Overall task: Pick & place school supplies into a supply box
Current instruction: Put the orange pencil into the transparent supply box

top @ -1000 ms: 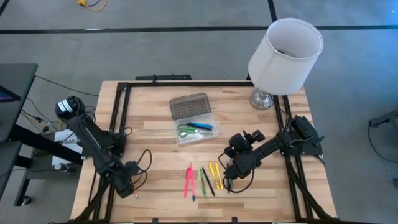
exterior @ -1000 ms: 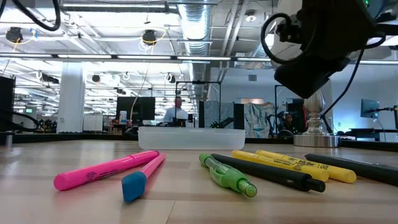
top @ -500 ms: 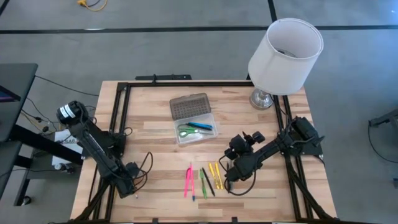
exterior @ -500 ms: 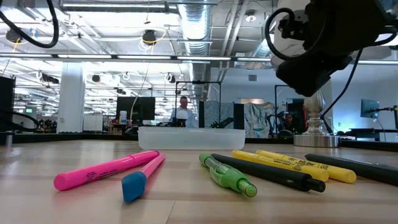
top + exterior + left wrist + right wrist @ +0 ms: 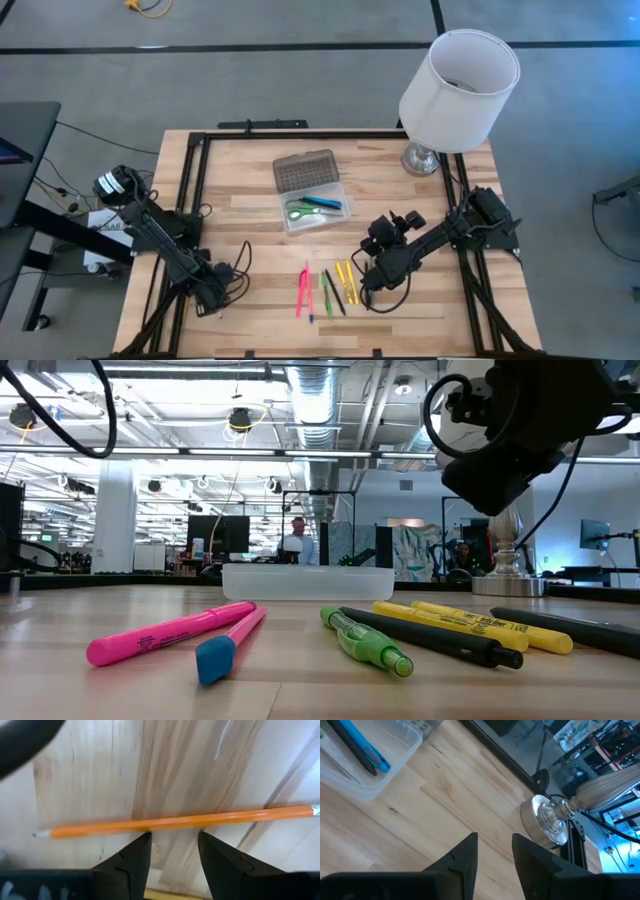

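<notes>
An orange pencil (image 5: 175,822) lies flat on the wood near the table's near left corner. My left gripper (image 5: 173,837) (image 5: 216,298) points down just beside its middle, open, fingers across it; I cannot tell whether the tips touch it. Pink (image 5: 303,292), green (image 5: 326,295), black (image 5: 335,292) and yellow (image 5: 346,280) pens lie side by side near the front edge. My right gripper (image 5: 366,288) (image 5: 493,840) hangs open above their right end, holding nothing. The clear supply box (image 5: 315,210) sits mid-table, lid (image 5: 305,170) open, with green scissors (image 5: 300,213) and a blue pen (image 5: 364,751) inside.
A white lamp (image 5: 458,88) stands at the far right corner, its metal base (image 5: 545,822) on the wood. A black frame (image 5: 190,190) runs along the table's left, far and right edges. Bare wood lies between the box and the pens.
My left gripper has sunk toward the table and shifted a little toward the right edge, rolling about its own axis as it went. Its fingers stay as open as before.
</notes>
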Robot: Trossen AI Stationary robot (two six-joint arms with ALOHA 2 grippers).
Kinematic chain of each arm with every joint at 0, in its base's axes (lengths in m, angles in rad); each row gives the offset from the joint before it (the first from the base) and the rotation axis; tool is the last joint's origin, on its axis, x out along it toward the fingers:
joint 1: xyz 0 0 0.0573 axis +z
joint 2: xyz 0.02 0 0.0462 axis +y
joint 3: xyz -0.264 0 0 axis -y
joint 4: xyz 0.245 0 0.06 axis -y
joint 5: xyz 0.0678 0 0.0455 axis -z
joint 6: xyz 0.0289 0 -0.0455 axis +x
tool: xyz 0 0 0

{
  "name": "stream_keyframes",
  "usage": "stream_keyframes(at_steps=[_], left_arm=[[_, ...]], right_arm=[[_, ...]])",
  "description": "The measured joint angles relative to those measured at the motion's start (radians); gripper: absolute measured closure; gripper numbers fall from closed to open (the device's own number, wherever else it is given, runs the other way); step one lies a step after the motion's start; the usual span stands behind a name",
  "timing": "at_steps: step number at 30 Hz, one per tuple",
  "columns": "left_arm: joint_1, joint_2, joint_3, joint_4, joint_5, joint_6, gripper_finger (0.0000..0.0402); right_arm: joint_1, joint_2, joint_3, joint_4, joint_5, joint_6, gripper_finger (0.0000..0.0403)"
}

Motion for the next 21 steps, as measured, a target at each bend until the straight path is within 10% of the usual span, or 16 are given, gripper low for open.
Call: stream_keyframes(at_steps=[21], left_arm=[[0.001, 0.004, 0.138, -0.096, -0.269, 0.307, 0.0242]], right_arm=[[0.0, 0.0, 0.0, 0.005, 0.0, -0.001, 0.0287]])
